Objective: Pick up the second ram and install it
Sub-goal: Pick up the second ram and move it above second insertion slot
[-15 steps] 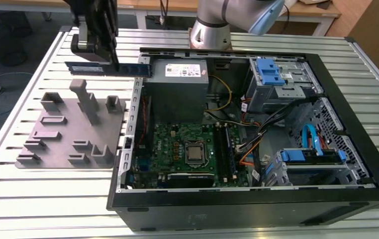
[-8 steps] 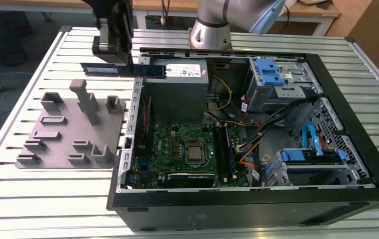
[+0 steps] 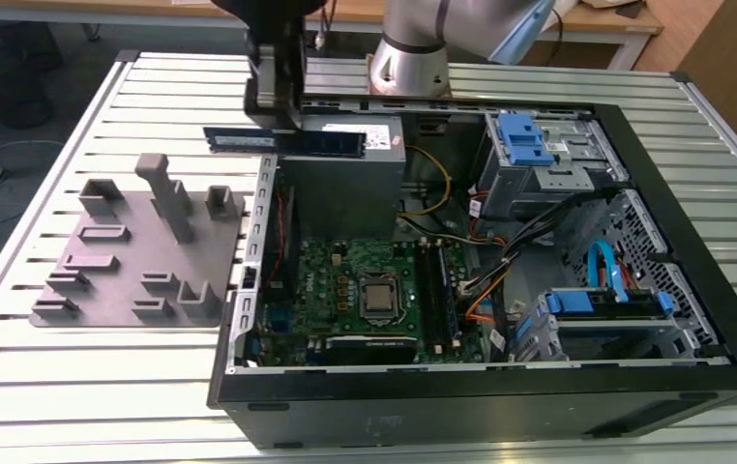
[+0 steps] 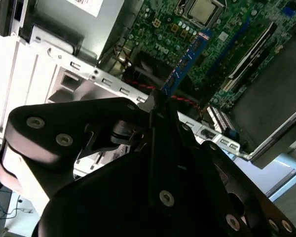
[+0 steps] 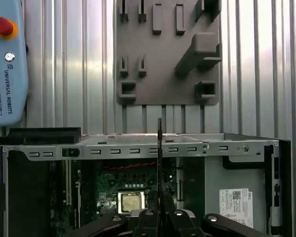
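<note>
My gripper (image 3: 279, 128) is shut on the second ram (image 3: 286, 142), a long dark stick with a small pale label. It hangs level in the air above the corner of the open computer case (image 3: 678, 387), beside the power supply (image 3: 342, 164). In the second wrist view the ram (image 4: 188, 60) sticks out from the gripper (image 4: 157, 104) toward the green motherboard (image 4: 163, 29). Seen edge-on in the first wrist view, the ram (image 5: 159, 158) is a thin dark line rising from the gripper (image 5: 159, 215), over the case wall and the processor (image 5: 130, 201).
A grey plastic fixture block (image 3: 136, 253) with posts lies on the slatted table (image 3: 110, 387), on the exterior view's left of the case. Cables (image 3: 511, 242), blue drive brackets (image 3: 523, 140) and drive cages crowd the case. A blue pendant (image 5: 7, 59) rests on the table.
</note>
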You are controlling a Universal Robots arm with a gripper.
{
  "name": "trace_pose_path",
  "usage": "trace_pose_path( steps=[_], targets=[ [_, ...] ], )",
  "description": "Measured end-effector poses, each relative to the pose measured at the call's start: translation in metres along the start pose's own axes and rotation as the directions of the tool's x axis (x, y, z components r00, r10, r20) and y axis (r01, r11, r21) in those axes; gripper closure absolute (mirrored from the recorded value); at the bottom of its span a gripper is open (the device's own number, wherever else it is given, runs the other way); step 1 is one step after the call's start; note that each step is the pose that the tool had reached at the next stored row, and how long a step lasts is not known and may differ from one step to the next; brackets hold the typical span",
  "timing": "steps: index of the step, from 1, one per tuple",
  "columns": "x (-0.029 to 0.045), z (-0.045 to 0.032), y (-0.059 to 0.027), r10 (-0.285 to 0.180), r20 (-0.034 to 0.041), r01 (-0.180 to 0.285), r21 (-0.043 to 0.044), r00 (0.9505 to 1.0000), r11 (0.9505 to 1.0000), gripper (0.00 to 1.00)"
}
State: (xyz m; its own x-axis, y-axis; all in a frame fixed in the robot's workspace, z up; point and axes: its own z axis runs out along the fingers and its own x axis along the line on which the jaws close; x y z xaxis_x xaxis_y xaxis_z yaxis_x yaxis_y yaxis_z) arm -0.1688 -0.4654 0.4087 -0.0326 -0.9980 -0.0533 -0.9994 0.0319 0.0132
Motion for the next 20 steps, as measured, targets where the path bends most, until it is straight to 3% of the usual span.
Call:
trace_pose_path(
  steps=[8, 12, 17, 20],
  targets=[
    [-0.0009, 0.0043, -0.0360, 0.000, -0.0001, 0.000, -0.0041, 1.0000, 1.0000, 0.86],
    [-0.0009, 0.0113, -0.0457, 0.000, -0.0003, 0.000, -0.0050, 1.0000, 1.0000, 0.86],
    [-0.0011, 0.0202, -0.0683, 0.000, -0.0001, 0.000, -0.0048, 1.0000, 1.0000, 0.86],
    [-0.0011, 0.0256, -0.0750, 0.000, 0.0000, 0.000, -0.0048, 1.0000, 1.0000, 0.86]
  ],
)
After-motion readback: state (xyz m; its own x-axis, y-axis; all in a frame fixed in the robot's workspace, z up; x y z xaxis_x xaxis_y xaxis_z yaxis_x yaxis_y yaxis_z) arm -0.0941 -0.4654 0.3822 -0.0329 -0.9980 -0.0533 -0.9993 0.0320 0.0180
